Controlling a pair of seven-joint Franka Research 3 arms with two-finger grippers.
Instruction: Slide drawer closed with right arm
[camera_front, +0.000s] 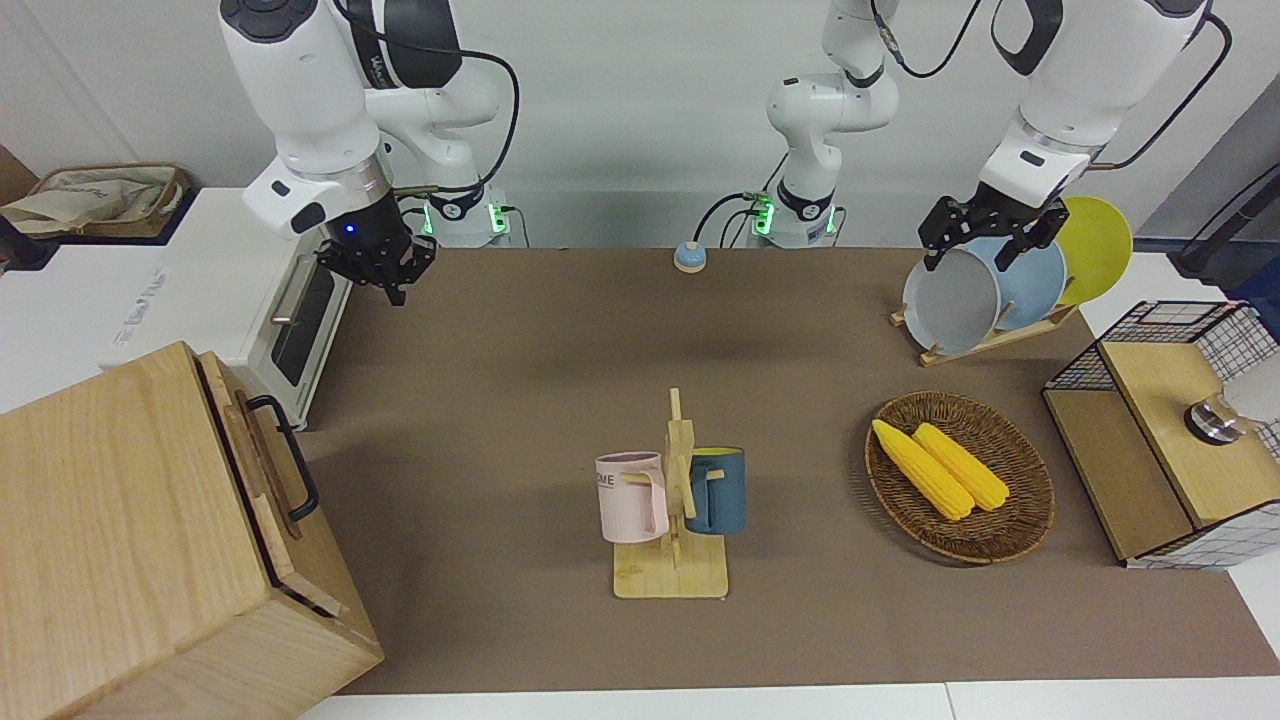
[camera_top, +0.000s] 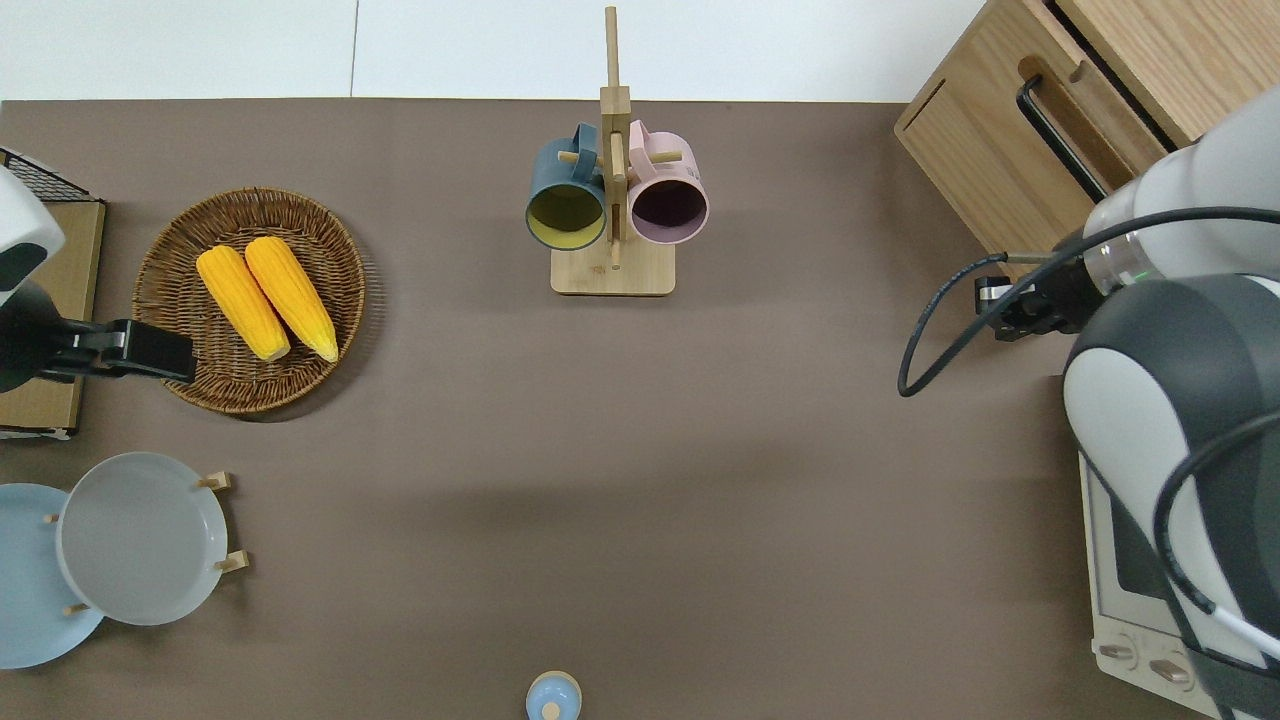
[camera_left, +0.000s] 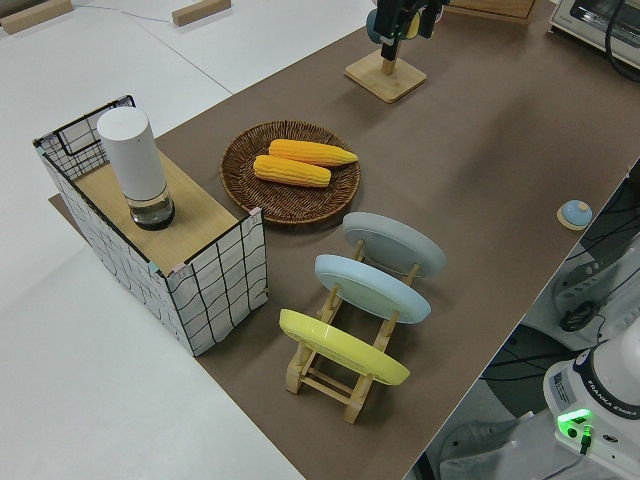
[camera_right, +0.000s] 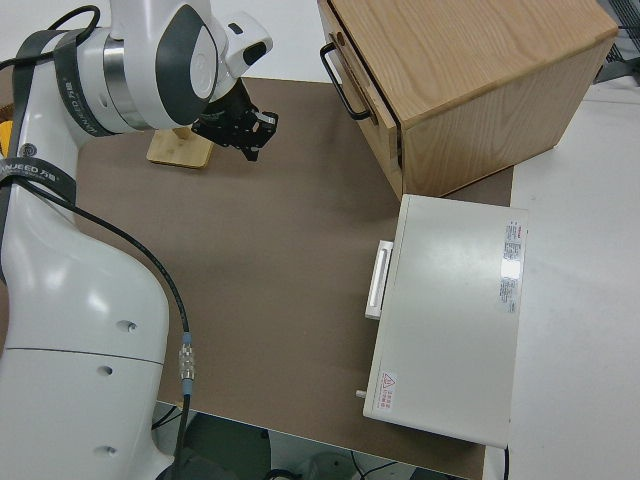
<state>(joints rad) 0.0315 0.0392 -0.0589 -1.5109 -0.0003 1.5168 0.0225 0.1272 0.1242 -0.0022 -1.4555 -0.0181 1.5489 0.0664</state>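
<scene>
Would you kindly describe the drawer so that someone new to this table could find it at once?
Look to the right arm's end of the table, where a large pale wooden cabinet sits farther from the robots than the white toaster oven. The drawer is the shallow light-wood panel on its front, the only thing there with a black loop handle.

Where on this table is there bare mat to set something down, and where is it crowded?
The widest bare stretch lies between the mug rack and the blue bell. Bare mat also runs from there to the toaster oven. It is crowded at the left arm's end: corn basket, plate rack, mesh box.
</scene>
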